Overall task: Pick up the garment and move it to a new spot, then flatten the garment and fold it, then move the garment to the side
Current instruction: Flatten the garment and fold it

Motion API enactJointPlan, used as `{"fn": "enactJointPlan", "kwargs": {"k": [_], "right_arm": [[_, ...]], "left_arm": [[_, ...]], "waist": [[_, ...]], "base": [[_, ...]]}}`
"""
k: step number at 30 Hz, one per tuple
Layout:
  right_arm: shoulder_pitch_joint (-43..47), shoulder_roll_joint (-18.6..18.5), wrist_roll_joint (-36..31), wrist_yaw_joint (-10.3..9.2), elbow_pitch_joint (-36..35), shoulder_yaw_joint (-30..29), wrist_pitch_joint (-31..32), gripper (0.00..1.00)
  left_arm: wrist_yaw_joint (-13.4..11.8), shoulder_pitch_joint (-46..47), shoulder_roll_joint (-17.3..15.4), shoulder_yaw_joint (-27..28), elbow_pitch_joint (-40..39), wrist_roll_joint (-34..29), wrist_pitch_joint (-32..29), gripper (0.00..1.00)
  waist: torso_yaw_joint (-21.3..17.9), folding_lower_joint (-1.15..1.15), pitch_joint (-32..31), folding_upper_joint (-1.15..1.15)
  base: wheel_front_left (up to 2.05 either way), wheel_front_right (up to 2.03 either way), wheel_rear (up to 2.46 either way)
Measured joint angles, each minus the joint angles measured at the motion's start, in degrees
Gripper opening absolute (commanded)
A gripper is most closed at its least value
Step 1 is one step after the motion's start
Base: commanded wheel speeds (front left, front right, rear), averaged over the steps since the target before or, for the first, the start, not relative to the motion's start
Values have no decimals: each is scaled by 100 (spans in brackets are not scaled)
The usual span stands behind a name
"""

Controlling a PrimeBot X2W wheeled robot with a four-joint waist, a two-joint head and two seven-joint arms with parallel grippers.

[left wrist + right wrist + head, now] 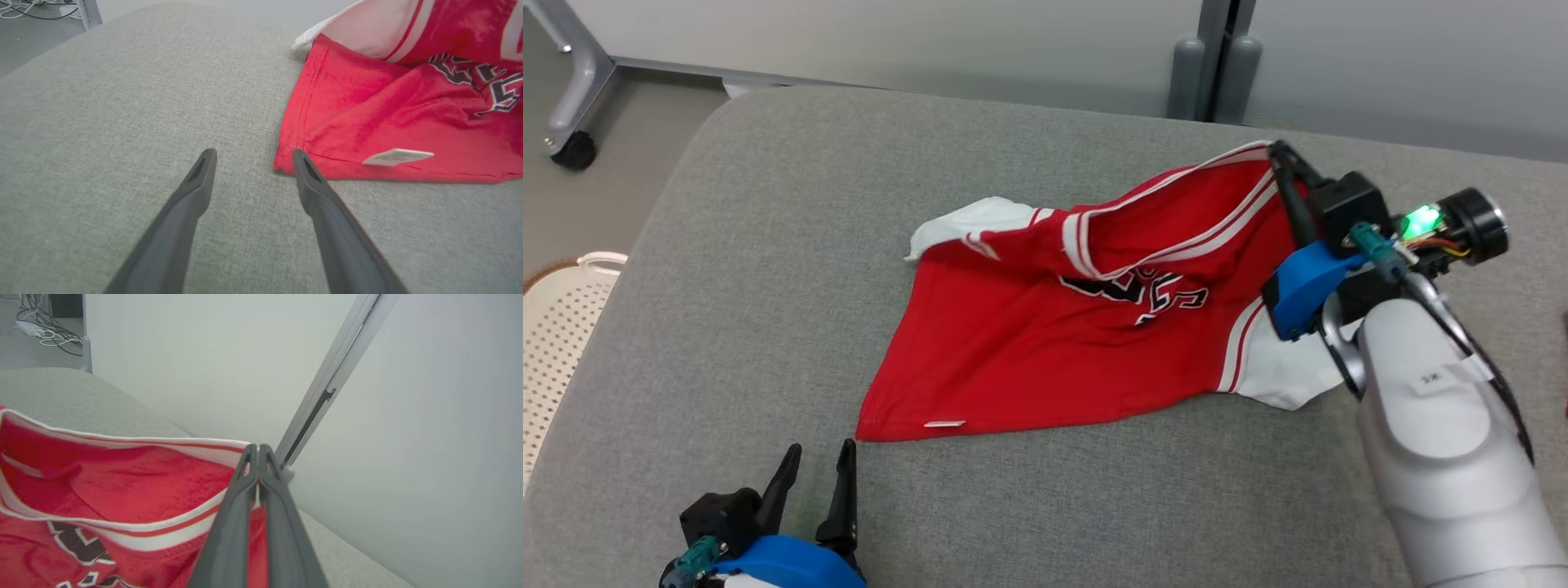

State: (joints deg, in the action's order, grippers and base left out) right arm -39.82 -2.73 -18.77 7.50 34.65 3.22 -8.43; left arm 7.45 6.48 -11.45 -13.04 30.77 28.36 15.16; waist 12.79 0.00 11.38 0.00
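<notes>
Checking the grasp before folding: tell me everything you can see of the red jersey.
The red jersey has white-and-red striped trim, white panels, black lettering and a white hem tag. It lies crumpled on the grey cushion, with one trimmed edge held up by the shut right gripper. The open left gripper sits near its hem corner.

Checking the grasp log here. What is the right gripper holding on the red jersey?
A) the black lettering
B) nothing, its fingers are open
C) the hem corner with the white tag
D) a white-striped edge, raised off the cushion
D: the right gripper is shut on a white-striped edge of the jersey, which rises off the cushion.
</notes>
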Motion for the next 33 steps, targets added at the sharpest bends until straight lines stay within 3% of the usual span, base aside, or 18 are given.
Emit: {"fn": "enactJointPlan", "kwargs": {"k": [1,2,3,8,17,24,25,27,28,33], "right_arm": [[-98,3,-145,0,64,-253,34,1],[-182,-7,-294,0,140,-438,65,70],[-250,-9,-486,-1,209,-654,135,100],[-300,-9,-578,-1,468,-1373,-136,100],[443,-16,-641,-1,1029,-2599,-482,100],[538,-8,-743,-1,1564,-2992,-560,100],[535,-11,-757,-1,1673,-3023,-569,93],[472,-14,-768,-1,1848,-3051,-587,36],[441,-15,-789,-1,1946,-3037,-601,0],[342,0,-623,2,2295,-2910,-677,0]], "left_arm": [[0,20,-11,-79,-1,37,-1,100],[0,48,-23,-127,-1,52,-1,100],[0,75,-46,-169,-3,86,-1,100],[0,97,-135,-247,-20,197,-1,100],[0,104,-178,-242,-158,181,-1,100],[0,192,-296,-330,-407,183,-1,100],[0,193,-308,-339,-427,187,-1,100],[0,196,-336,-353,-459,199,-1,100],[0,195,-352,-346,-465,205,-1,100],[0,169,-348,-235,-445,220,-1,100]], "waist": [[54,0,33,0],[110,0,66,0],[165,0,105,0],[343,0,246,0],[75,-1,265,0],[50,0,449,0],[59,0,464,0],[72,0,482,0],[69,0,484,0],[-34,-1,422,0]], "base": [[0,0,0],[0,0,0],[0,0,0],[0,0,0],[0,0,0],[0,0,0],[0,0,0],[0,0,0],[0,0,0],[0,0,0]]}}
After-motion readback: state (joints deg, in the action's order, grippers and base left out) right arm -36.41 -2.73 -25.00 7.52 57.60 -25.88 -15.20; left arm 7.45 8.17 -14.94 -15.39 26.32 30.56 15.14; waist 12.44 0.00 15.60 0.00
